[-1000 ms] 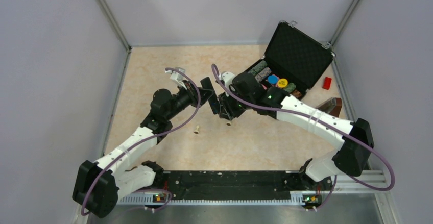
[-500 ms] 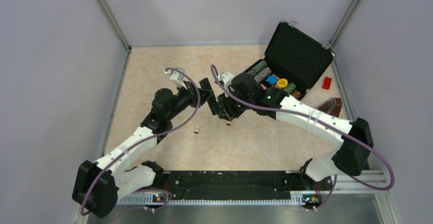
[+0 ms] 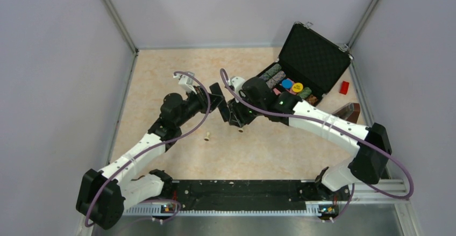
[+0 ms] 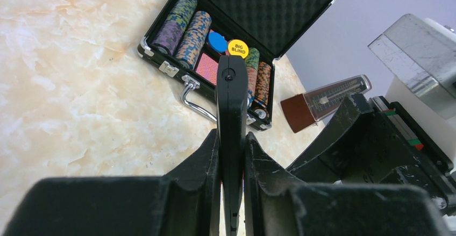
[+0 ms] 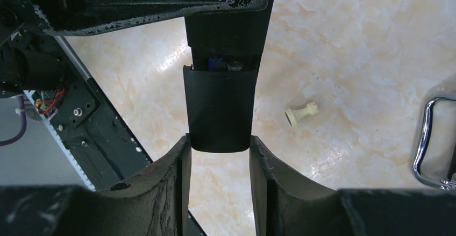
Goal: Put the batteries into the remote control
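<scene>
My left gripper (image 4: 232,134) is shut on the remote control (image 4: 231,101), a slim black bar held on edge above the table and pointing toward the chip case. My right gripper (image 5: 219,139) faces it from the other side. Its fingertips pinch the bottom corners of the small black back cover (image 5: 218,107), which lies against the remote's body (image 5: 226,37). In the narrow gap above the cover's edge a blue battery (image 5: 215,62) shows inside the compartment. In the top view the two grippers, left (image 3: 218,100) and right (image 3: 232,112), meet mid-table with the remote showing as a black bar between them.
An open black chip case (image 3: 306,69) stands at the back right, its metal handle (image 5: 430,139) close to my right gripper. Two beige pegs (image 3: 207,136) (image 3: 240,129) lie on the marble below the grippers. A brown metronome (image 3: 347,112) and a red block (image 3: 344,87) sit far right.
My right arm has edged slightly left toward the left gripper. Both grips are unchanged.
</scene>
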`<control>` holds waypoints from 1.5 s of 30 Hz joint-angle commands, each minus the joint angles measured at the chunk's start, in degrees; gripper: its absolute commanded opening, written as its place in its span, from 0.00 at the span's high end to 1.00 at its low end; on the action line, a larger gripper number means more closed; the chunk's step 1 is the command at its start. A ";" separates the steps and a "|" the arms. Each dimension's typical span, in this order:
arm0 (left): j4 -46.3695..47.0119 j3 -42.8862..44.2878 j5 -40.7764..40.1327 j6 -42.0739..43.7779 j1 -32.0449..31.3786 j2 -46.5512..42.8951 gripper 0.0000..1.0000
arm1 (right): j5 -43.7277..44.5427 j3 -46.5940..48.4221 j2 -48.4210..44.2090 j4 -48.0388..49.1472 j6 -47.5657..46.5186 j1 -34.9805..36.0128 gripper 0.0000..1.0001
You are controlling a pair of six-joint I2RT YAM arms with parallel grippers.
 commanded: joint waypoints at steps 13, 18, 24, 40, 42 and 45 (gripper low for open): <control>3.73 1.36 2.42 0.43 -0.30 -1.15 1.00 | 0.58 2.18 1.50 1.58 -0.01 0.63 0.67; 3.77 1.18 2.81 0.60 -0.30 -1.37 1.00 | 0.52 2.32 2.10 1.57 -0.05 0.61 0.67; 3.44 1.13 3.12 0.73 -0.29 -1.49 1.00 | 0.91 2.75 2.56 1.63 0.06 0.57 0.67; 2.62 0.80 3.30 0.27 -0.28 -2.18 1.00 | 2.19 3.55 3.65 3.27 2.58 0.66 0.67; 2.66 0.65 3.28 0.05 -0.26 -2.20 1.00 | 2.12 3.58 3.76 3.70 3.27 0.65 0.67; 2.50 0.71 3.29 -0.31 -0.28 -2.32 1.00 | 1.96 3.61 3.96 4.10 3.70 0.62 0.67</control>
